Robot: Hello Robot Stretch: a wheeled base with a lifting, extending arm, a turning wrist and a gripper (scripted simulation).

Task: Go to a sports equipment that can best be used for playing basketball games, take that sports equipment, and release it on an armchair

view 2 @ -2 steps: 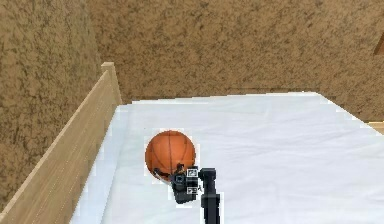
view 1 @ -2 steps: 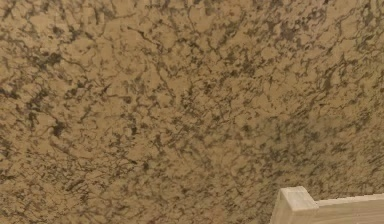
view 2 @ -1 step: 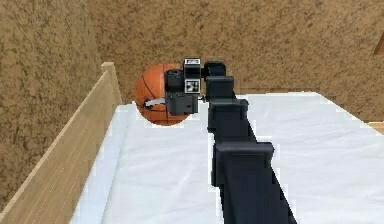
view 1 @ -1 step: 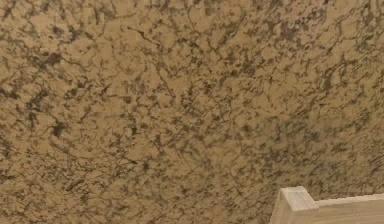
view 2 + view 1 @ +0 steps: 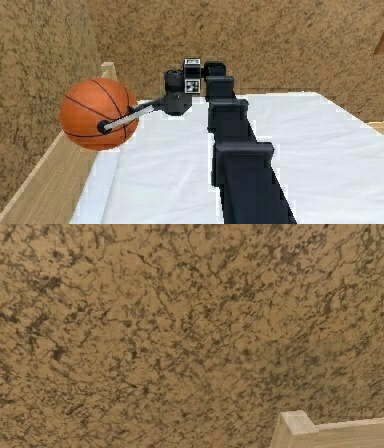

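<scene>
An orange basketball (image 5: 90,105) with black seams hangs at the far end of my gripper (image 5: 108,126) in the arm side view's left half. The thin fingers (image 5: 132,117) reach into its right side. The ball is clear of the bed below it, so the gripper holds the basketball. The dark arm (image 5: 235,150) rises from the bottom edge, with its white marker squares (image 5: 188,78) at the wrist.
A bed with a white sheet (image 5: 300,140) and a light wooden frame (image 5: 50,175) lies under the arm. Its wooden corner (image 5: 300,426) shows at the forward view's bottom right. A brown speckled wall stands ahead, and a brown wall (image 5: 290,40) stands beyond the bed.
</scene>
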